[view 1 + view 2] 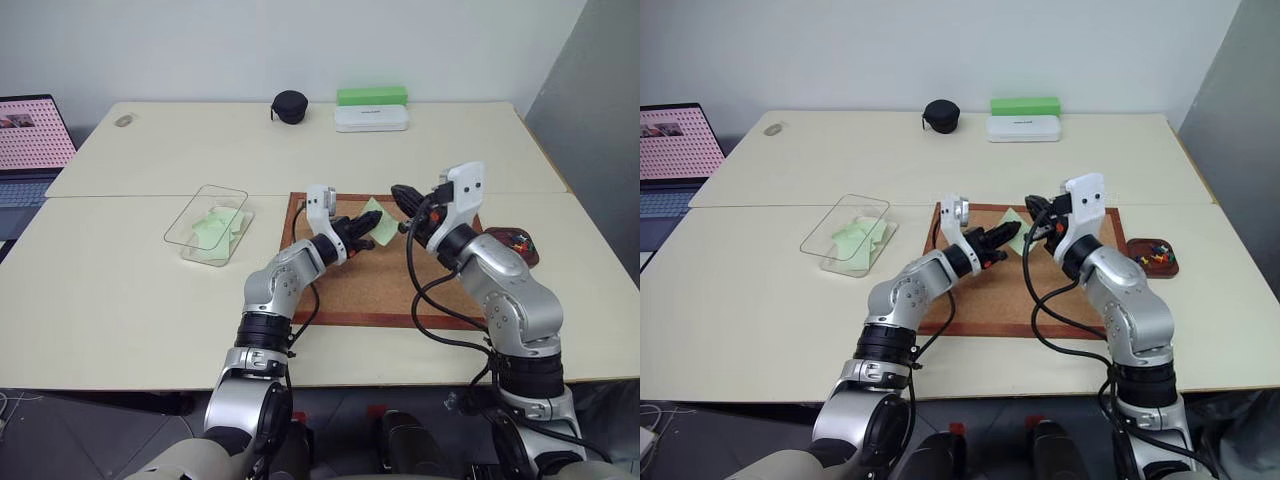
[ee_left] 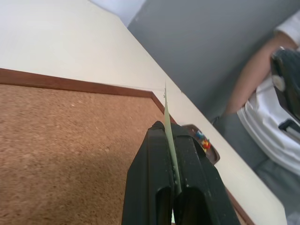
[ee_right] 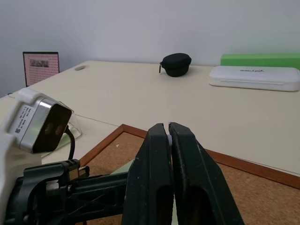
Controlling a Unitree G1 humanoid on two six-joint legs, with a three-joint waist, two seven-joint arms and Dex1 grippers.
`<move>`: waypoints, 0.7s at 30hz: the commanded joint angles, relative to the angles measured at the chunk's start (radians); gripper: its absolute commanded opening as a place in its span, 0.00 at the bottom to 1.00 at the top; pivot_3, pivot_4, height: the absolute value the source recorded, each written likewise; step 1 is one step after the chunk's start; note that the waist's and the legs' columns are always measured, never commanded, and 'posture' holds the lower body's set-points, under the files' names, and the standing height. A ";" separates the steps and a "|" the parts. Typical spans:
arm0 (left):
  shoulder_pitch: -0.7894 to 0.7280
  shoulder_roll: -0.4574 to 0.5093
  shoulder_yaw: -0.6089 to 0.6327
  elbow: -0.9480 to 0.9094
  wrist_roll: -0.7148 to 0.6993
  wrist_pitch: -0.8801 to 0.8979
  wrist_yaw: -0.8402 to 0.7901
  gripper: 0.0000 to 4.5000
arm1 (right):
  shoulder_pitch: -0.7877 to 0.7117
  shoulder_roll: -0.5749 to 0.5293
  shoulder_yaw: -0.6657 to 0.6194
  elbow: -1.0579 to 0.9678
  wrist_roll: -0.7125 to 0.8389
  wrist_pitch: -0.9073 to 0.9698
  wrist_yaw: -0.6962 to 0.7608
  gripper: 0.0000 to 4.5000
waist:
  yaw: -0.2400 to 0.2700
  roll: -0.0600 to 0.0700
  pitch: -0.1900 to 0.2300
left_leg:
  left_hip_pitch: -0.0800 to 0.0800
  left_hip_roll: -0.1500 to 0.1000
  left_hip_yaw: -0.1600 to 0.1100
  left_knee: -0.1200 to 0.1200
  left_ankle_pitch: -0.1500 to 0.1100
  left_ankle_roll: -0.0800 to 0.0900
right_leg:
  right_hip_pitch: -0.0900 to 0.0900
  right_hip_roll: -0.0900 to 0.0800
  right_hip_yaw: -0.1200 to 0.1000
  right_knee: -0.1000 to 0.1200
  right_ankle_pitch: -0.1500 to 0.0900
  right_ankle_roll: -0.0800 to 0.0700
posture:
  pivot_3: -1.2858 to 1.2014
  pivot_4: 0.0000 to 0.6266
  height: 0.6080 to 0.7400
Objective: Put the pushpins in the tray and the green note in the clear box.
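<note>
While two joined benches (image 1: 120, 300) carry one corkboard (image 1: 370, 290), one clear box (image 1: 208, 226) with pale notes inside and one tray (image 1: 512, 243), the green note (image 1: 378, 224) is gripped above the corkboard by the closed left pincer (image 1: 366, 229). The right pincer (image 3: 168, 131) is pressed shut on something small and pale. Coloured pushpins (image 2: 202, 140) in the tray are revealed by the left wrist view.

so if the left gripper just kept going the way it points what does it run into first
Probably the right gripper: the left gripper, shut on the green note, points level over the corkboard toward it. Depth is unclear, so it might pass alongside.
</note>
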 commanded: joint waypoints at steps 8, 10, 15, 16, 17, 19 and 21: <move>0.028 0.129 -0.372 -0.212 0.283 -0.277 -0.202 0.01 | 0.076 -0.223 -0.183 0.136 -0.146 0.007 -0.124 0.00 | 0.002 0.000 0.000 | -0.001 0.000 0.001 0.000 0.000 0.000 | 0.000 -0.001 0.001 -0.001 0.002 -0.003 | 0.52 0.24 1.00; 0.017 0.137 -0.399 -0.196 0.318 -0.311 -0.207 0.01 | 0.057 -0.235 -0.229 0.215 -0.132 0.012 -0.133 0.00 | -0.001 0.000 0.000 | 0.001 0.000 0.002 0.000 0.000 0.000 | 0.000 0.000 0.002 -0.001 0.000 0.000 | 0.52 0.24 1.00; -0.008 0.123 -0.394 -0.139 0.348 -0.347 -0.203 0.01 | -0.018 -0.243 -0.296 0.370 -0.086 0.021 -0.124 0.00 | -0.004 0.000 0.000 | 0.001 0.001 0.003 0.000 0.000 0.000 | 0.000 0.001 0.003 0.000 0.000 0.000 | 0.52 0.24 1.00; -0.008 0.120 -0.390 -0.136 0.347 -0.346 -0.201 0.01 | -0.029 -0.248 -0.298 0.396 -0.087 0.018 -0.122 0.00 | -0.004 0.000 0.000 | 0.001 0.001 0.003 0.000 0.000 0.000 | 0.000 0.001 0.003 0.000 0.000 0.000 | 0.52 0.24 1.00; -0.008 0.116 -0.384 -0.137 0.344 -0.342 -0.200 0.01 | -0.035 -0.253 -0.297 0.414 -0.089 0.012 -0.117 0.00 | -0.003 0.000 0.000 | 0.001 0.000 0.003 0.000 0.000 0.000 | 0.000 0.001 0.003 0.000 0.000 0.000 | 0.52 0.24 1.00; -0.005 0.110 -0.369 -0.146 0.335 -0.327 -0.194 0.01 | -0.046 -0.260 -0.293 0.440 -0.092 -0.002 -0.104 0.00 | -0.001 0.000 0.000 | 0.000 0.000 0.003 0.000 0.000 0.001 | 0.000 0.001 0.003 0.000 0.000 0.000 | 0.52 0.24 1.00; 0.002 0.115 -0.368 -0.149 0.345 -0.333 -0.191 0.01 | -0.051 -0.262 -0.287 0.460 -0.092 -0.011 -0.095 0.00 | 0.000 0.000 0.000 | 0.000 0.000 0.003 0.000 0.000 0.001 | 0.000 0.000 0.002 -0.001 0.000 0.000 | 0.52 0.24 1.00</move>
